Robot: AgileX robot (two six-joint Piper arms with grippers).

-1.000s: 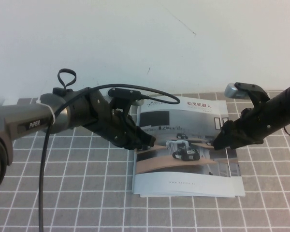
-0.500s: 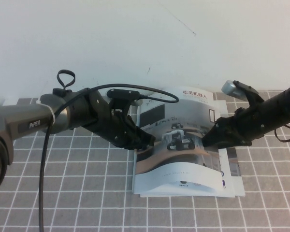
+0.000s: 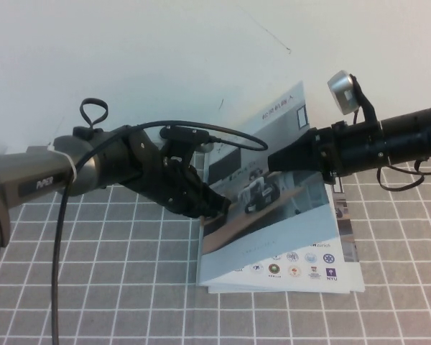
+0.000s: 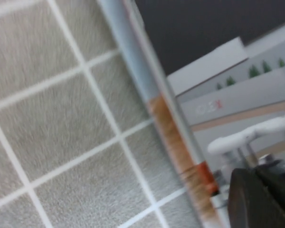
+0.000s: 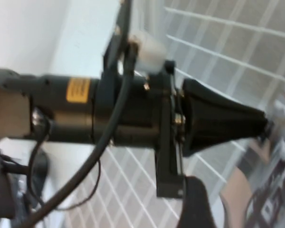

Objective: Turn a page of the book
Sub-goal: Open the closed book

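We're mid-turn. The book (image 3: pixel 280 251) lies on the checked worktop (image 3: pixel 93 287), spine toward our left arm. The page (image 3: pixel 273 172), its cover leaf, is lifted and tilted, free edge well up and the logo row of the inner page (image 3: pixel 302 262) showing beneath it.

The right end effector (image 3: pixel 276 161) is at the raised leaf, tip against or just behind it; contact is hidden. Its fingers are spread wide, so we judge it pushes the leaf, not pinches.

The left end effector (image 3: pixel 217 208) sits at the spine edge of the book, apparently pinning it; its fingers are together.

To do this well, we think:
- sweep the right arm toward the spine in an arc and keep the leaf past vertical before backing off
- keep the left pin down so the book doesn't slide
- risk: glossy leaf slips off and flops back.
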